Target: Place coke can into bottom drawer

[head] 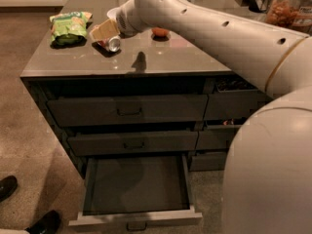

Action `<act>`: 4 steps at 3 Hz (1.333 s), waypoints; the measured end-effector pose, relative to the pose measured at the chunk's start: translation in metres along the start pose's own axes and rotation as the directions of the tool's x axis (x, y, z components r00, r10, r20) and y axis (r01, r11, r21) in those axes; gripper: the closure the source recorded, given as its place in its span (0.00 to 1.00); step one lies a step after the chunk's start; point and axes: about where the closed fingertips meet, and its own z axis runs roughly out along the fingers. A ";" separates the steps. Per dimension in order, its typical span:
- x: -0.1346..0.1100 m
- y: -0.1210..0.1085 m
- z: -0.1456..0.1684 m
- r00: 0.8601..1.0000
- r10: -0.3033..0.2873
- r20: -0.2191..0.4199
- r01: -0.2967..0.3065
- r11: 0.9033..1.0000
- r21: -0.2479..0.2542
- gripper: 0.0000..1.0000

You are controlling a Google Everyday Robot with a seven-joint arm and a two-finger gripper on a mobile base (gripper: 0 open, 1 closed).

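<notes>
Coke can [111, 43] lies on its side on the counter [161, 60], at about eleven o'clock in the view, its silver end turned toward the camera. At its nine o'clock sits a green chip bag [68, 27], near but apart. The pincer [101, 31] hangs right over the can's far end, at the can's eleven o'clock, touching it or nearly so; whether it is apart or closed I cannot tell. An orange [160, 32] peeks from behind the arm [204, 28] at the can's three o'clock. The bottom drawer [136, 184] stands pulled out at six o'clock, its dark interior open to view. The step in hand looks like the grasp. It is best made squarely across the can's round body, so the can cannot roll toward the bag, and made firm before any lift toward the drawer.
</notes>
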 end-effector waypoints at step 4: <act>0.035 0.030 0.106 0.995 -0.014 -0.100 -0.002 0.987 -0.161 0.01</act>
